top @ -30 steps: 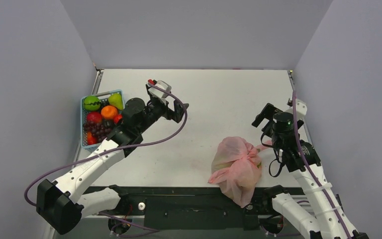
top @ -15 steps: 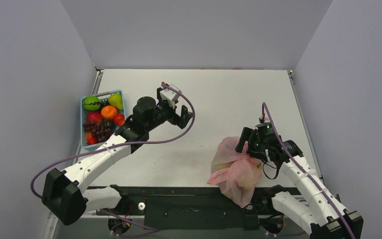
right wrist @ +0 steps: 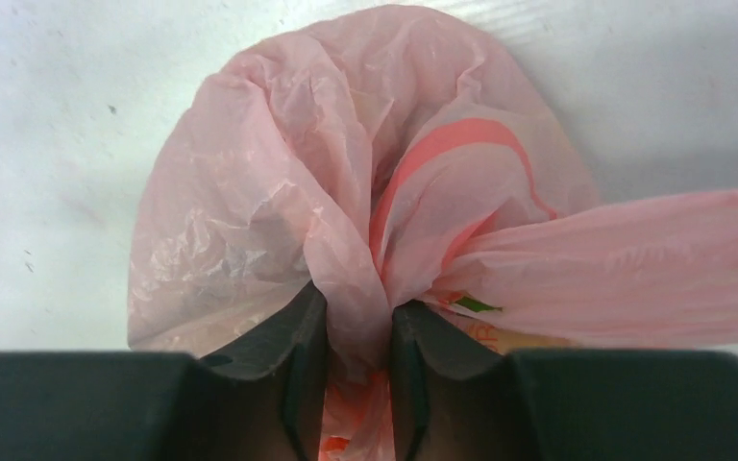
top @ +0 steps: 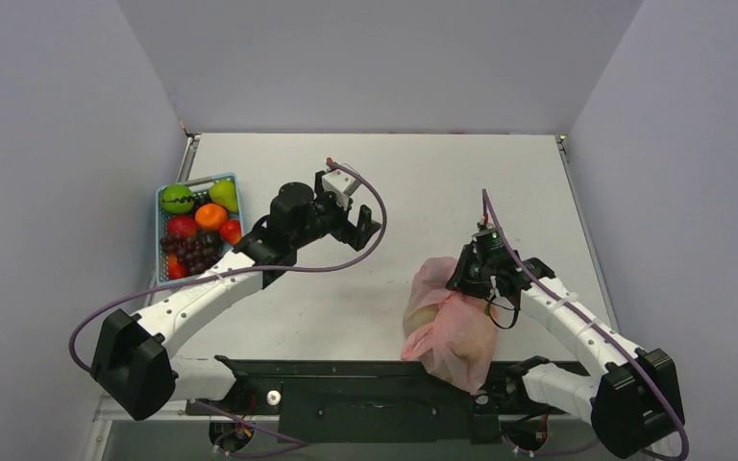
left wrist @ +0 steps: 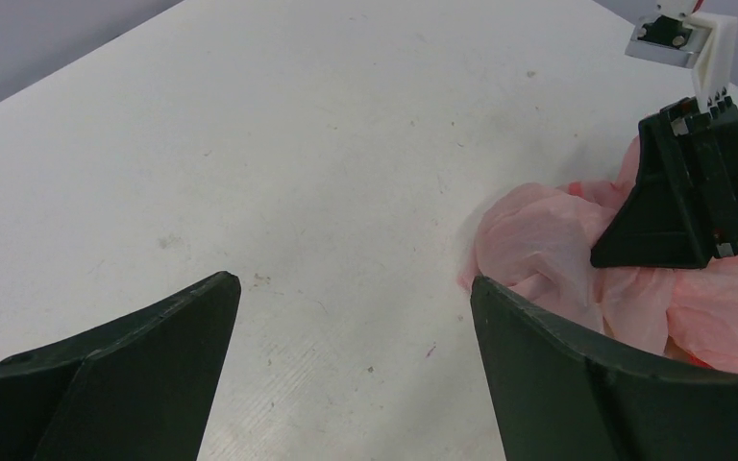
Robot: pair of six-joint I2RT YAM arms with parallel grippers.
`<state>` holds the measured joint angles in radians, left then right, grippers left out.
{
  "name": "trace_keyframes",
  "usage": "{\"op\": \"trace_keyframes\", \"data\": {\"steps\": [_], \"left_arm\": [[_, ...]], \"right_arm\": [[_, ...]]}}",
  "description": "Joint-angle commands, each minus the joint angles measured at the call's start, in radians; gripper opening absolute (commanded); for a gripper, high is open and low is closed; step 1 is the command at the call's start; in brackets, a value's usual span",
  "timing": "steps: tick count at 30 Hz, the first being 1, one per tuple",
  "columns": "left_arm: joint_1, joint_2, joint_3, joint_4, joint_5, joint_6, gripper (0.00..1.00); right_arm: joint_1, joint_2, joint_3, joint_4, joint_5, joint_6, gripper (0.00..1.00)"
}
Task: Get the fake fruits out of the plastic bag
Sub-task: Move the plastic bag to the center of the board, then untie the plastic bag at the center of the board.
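Between grey walls, a white table (top: 442,182) filled the overhead view. A thin, crinkly, translucent pink plastic bag (top: 456,331) lay at lower right, with the right gripper (top: 468,277) on its top. The left gripper (top: 365,229) hung at centre, near a light-blue slatted plastic basket (top: 197,180) of toy fruit at left. In the left wrist view, its fingers stood wide apart above the table, the bag at the frame's right. In the right wrist view, the fingers pinched a gathered fold of the bag.
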<state>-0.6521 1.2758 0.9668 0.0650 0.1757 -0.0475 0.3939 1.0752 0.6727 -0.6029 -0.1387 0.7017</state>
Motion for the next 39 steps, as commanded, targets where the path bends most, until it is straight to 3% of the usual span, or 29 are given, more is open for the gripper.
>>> {"op": "trace_keyframes", "data": {"steps": [1, 6, 10, 16, 18, 23, 28, 35, 39], "left_arm": [[-0.014, 0.03, 0.068, -0.024, 0.04, 0.016, 0.89], [-0.029, 0.069, 0.078, -0.035, 0.089, 0.022, 0.88], [-0.054, 0.114, 0.097, -0.058, 0.117, 0.03, 0.87], [-0.073, 0.184, 0.142, -0.126, 0.127, 0.035, 0.81], [-0.072, 0.199, 0.152, -0.137, 0.128, 0.035, 0.79], [-0.075, 0.226, 0.158, -0.124, 0.136, 0.012, 0.77], [-0.074, 0.269, 0.17, -0.102, 0.162, -0.038, 0.76], [-0.074, 0.308, 0.192, -0.115, 0.175, -0.052, 0.72], [-0.084, 0.312, 0.188, -0.114, 0.16, -0.047, 0.7]], "right_arm": [[0.005, 0.053, 0.058, 0.168, 0.025, 0.049, 0.19], [-0.002, 0.123, 0.142, 0.249, 0.035, 0.117, 0.12], [0.006, 0.211, 0.25, 0.316, -0.038, 0.057, 0.12], [0.024, 0.407, 0.475, 0.135, -0.11, -0.165, 0.16], [0.025, 0.383, 0.468, 0.105, -0.075, -0.21, 0.21], [0.025, 0.254, 0.37, 0.073, 0.022, -0.237, 0.56], [0.026, 0.12, 0.259, 0.107, 0.05, -0.289, 0.7], [0.092, 0.18, 0.265, 0.158, 0.095, -0.295, 0.65], [0.161, 0.231, 0.28, 0.162, 0.186, -0.282, 0.46]]}}
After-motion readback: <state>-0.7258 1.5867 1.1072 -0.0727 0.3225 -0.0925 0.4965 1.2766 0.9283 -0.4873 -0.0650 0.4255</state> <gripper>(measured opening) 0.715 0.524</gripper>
